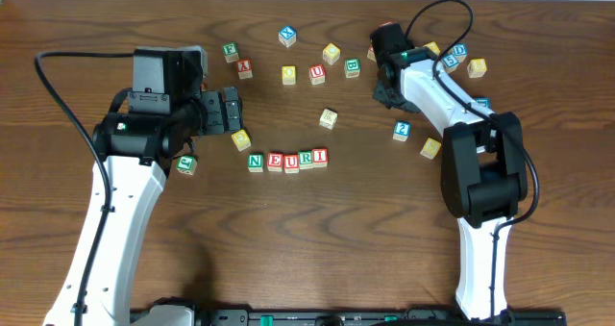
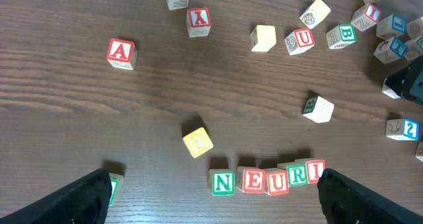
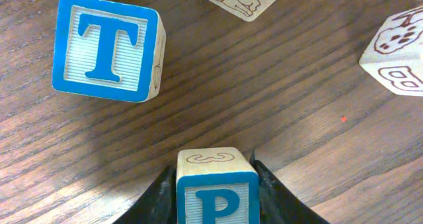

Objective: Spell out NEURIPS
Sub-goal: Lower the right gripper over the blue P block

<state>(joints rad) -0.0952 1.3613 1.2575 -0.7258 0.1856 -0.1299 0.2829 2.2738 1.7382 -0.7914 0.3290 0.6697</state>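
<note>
Toward the bench's far edge, the right gripper (image 1: 384, 36) pinches the blue-lettered P cube (image 3: 217, 196), a T cube (image 3: 106, 47) close beside. The left gripper (image 1: 231, 110) hangs spread. Mid-bench, the N-E-U-R-I row (image 1: 287, 160) has bare wood past its I and toward the near edge; the blue cube (image 1: 402, 130) beyond is a 2.

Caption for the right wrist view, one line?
Right gripper clamped on the blue P cube; blue T cube beyond on the wooden table.

Overhead top-down, wrists nearer (shared table (image 1: 365, 230))
</note>
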